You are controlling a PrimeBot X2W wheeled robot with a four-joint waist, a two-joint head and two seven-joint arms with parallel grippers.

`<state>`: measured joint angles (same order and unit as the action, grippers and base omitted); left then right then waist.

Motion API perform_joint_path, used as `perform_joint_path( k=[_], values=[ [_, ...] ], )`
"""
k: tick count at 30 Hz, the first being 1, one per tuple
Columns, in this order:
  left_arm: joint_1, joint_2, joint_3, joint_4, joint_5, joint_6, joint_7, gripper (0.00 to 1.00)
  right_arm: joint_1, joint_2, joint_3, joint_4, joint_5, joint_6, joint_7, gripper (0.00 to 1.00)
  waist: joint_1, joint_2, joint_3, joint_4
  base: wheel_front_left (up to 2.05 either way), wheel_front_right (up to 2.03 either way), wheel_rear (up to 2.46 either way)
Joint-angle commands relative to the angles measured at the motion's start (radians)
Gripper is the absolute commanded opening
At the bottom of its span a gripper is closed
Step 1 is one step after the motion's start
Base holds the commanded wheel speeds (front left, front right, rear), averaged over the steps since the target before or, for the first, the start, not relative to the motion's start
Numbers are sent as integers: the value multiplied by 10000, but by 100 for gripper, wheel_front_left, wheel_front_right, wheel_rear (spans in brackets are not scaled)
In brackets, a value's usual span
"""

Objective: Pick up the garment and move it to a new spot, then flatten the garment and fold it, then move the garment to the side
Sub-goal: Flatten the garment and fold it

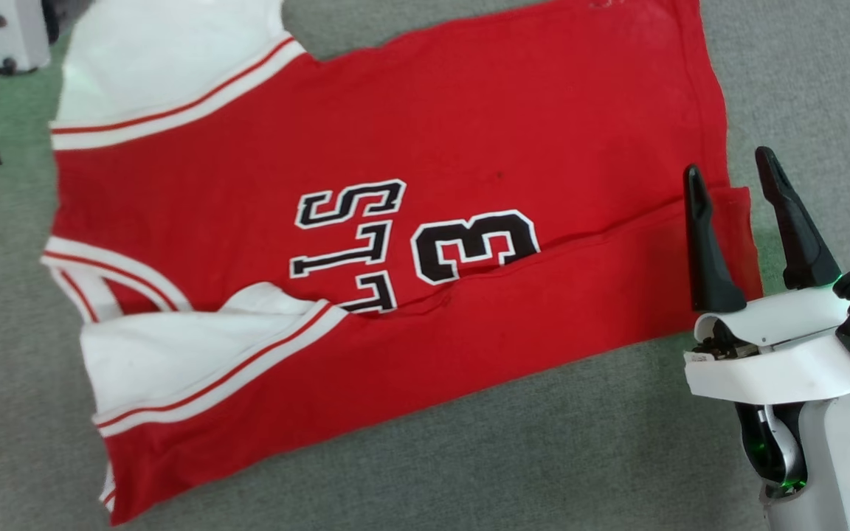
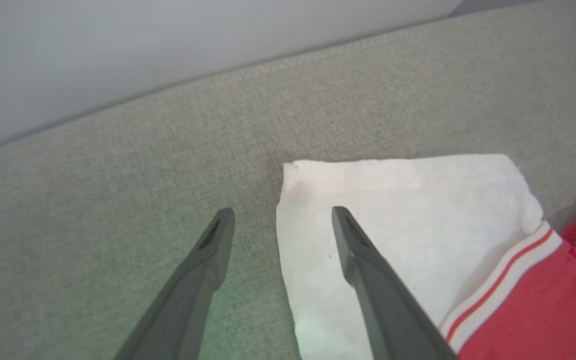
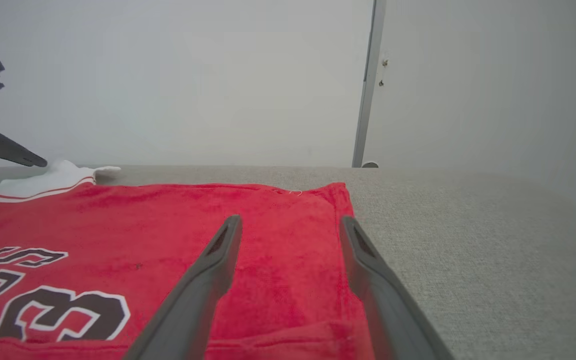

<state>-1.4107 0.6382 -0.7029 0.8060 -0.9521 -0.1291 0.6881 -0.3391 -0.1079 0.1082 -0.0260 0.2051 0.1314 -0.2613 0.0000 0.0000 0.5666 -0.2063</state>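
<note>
first fold laid, both grippers open at the jersey's ends

head view: the garment (image 1: pixel 425 133) lay spread on the grey fabric surface (image 1: pixel 543 457), white sleeves toward 9 o'clock and hem toward 3 o'clock. its near long edge lay turned over the lower half of the lettering, so i judged the folding step to be in hand, with one fold made. the right gripper (image 1: pixel 727 164) stood at 4 o'clock, fingers spread, pointing to 12 and pinching nothing.

left wrist view: the left gripper (image 2: pixel 282 211) angled downward with fingers spread. one finger was over the white sleeve toward 5 o'clock, the other over bare fabric. i could not tell whether either touched.

right wrist view: the right arm ran low and near level, straddling the hem's edge. the next move likely called for both grippers to pinch matching edges and carry them across evenly.
</note>
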Motion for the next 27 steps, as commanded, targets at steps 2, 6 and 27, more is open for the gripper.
perform_joint_path(
  k=[2, 6, 27],
  values=[
    [-31, 179, -173, 59, -332, -22, 557, 100, -36, 25, 88, -49, -1, -16, -45, 100, 0, 0, 338, -334, 0, 0, 0],
    [151, 345, -417, -64, -756, -23, 901, 100, -61, 7, 81, -86, 35, -16, -45, 100, 0, 0, 433, -378, 0, 0, 0],
    [228, 630, -946, -776, -2227, -25, 371, 0, -3273, -3199, 1839, 571, 1805, -16, 2857, 100, 0, 0, 650, -269, 0, 0, 0]
  ],
)
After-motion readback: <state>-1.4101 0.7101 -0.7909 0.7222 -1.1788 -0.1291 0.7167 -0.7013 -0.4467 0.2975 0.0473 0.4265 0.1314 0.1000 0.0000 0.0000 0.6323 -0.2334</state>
